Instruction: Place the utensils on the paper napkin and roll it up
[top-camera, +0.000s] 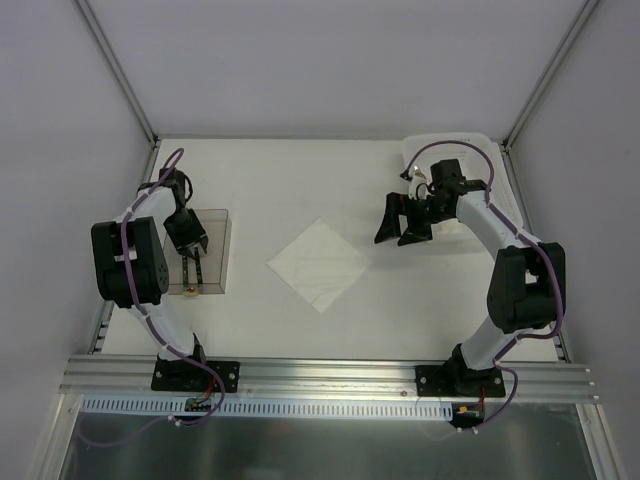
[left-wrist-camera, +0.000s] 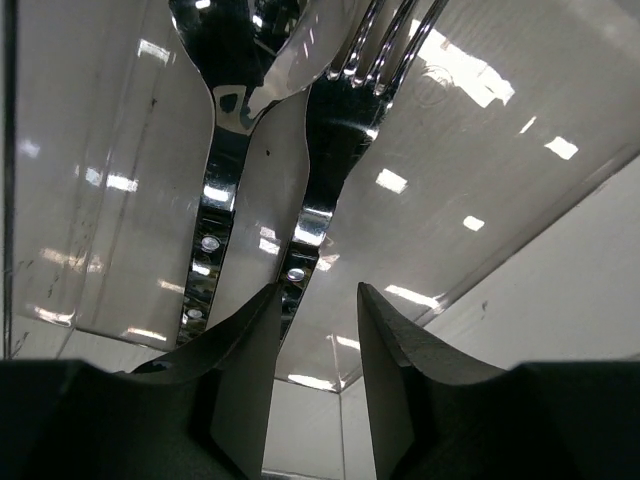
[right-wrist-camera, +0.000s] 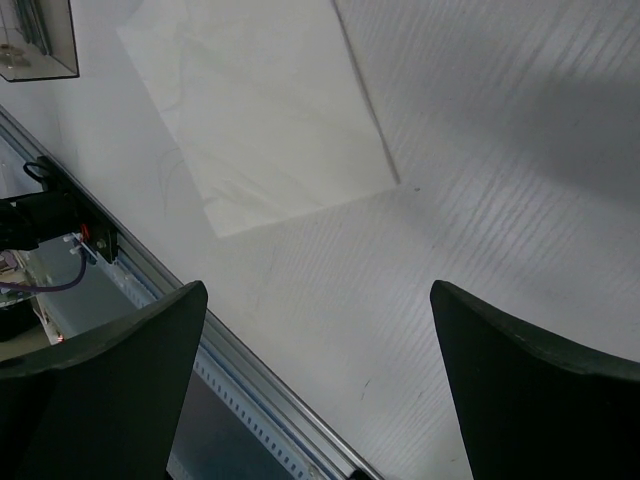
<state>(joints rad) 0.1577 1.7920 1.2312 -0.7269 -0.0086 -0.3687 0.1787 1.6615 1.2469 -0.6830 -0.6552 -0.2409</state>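
Finds the left gripper low inside the clear box, jaws drawn narrow, a slit of box floor showing between them. Puts the utensils right ahead of the fingertips: a fork whose handle end meets the tip of one finger, and a spoon just beside it, handles lying side by side. Cannot tell whether the fork handle is pinched or only touched, since the finger covers its end. Loses the spoon bowl and the fork tines past the top of the left wrist view. Leaves little room sideways there, with a box wall close on one side. Shows the right gripper hanging over bare table, jaws spread wide and holding nothing. Sets the paper napkin ahead of and to the left of its fingers, flat, well apart from both grippers, with open table all round. Crops the napkin's far part at the top of the right wrist view. Runs a metal rail along the table edge nearer than those fingers. Hides much of a white basket behind the right arm in the top view.
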